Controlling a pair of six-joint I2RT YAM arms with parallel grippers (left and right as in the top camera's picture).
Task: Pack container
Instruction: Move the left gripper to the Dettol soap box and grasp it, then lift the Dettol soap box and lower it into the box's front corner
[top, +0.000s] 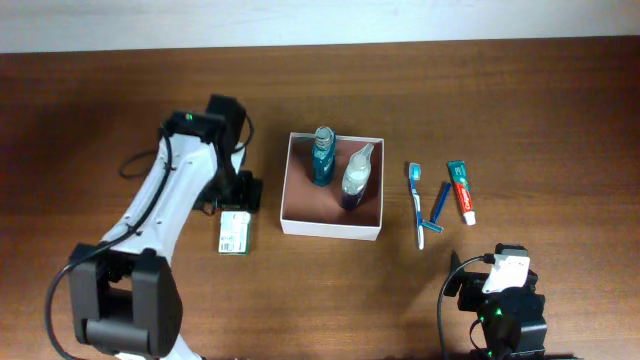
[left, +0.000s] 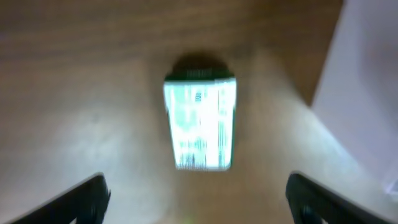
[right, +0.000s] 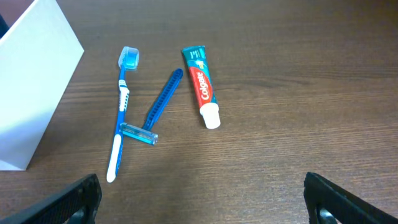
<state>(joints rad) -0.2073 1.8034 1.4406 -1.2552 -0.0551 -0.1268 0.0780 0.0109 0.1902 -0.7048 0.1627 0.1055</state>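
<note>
Overhead, the white-and-black left arm (top: 165, 200) reaches over the dark brown wooden table (top: 90, 120) towards a small green-and-white cardboard carton (top: 234, 232). The carton lies flat, just beside the left wall of the container (top: 331, 227). In the left wrist view, which is blurred, the left gripper (left: 196, 190) hangs above the carton. Its jaws are spread wide and hold nothing, with the carton ahead of the gap between them.

The container, a square, shallow white-walled box with a pinkish-brown floor, sits mid-table. It already holds a teal bottle (top: 322, 160) and a clear bottle with a dark purple base (top: 355, 178).

Right of it, a blue-and-white toothbrush (top: 418, 208), a blue razor (top: 439, 204) and a green-and-red toothpaste tube (top: 461, 190) lie on the wood. The right gripper (right: 200, 186) waits near the front edge, its jaws also wide and empty.

The step in hand looks like picking up the carton. To do it well:
- Centre the fingers over the carton's narrow width and come straight down.
- Close on the long sides rather than the ends.
- Lift the carton high enough to clear the thin wall.
- Set it on the bare floor at the front of the box, away from the bottles, so that nothing tips.
</note>
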